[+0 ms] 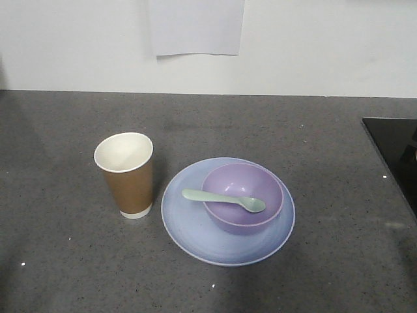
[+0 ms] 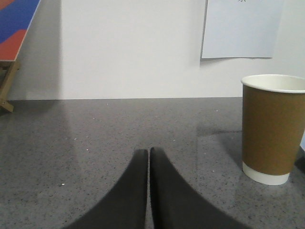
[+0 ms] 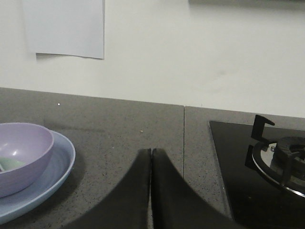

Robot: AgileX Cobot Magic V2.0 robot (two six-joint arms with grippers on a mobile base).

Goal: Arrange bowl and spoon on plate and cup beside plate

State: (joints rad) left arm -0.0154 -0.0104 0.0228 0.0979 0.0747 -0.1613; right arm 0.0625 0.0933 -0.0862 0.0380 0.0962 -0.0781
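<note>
Exterior front-facing view, one setting on a grey speckled surface (image 1: 58, 261): plate (image 1: 189, 225) at centre; bowl (image 1: 242, 197) seated on it, toward its 2 o'clock side; spoon (image 1: 223, 200) laid across the bowl, scoop inside, handle overhanging the rim toward 9 o'clock; cup (image 1: 124, 174) upright at the plate's 9 o'clock, just beside it, apparently apart. Arrangement appears complete. Handling, judged: cup light, crushable, best taken mid-wall; bowl and plate stiff, smooth, likely slippery, taken by the rim; spoon slight, easily dislodged. Left hand (image 2: 148, 151) clenched, empty, low over bare surface with the cup at its 3 o'clock. Right hand (image 3: 151, 151) likewise clenched, empty. Cooktop (image 3: 267, 157) cropped at right; plate cropped in the right wrist view.
</note>
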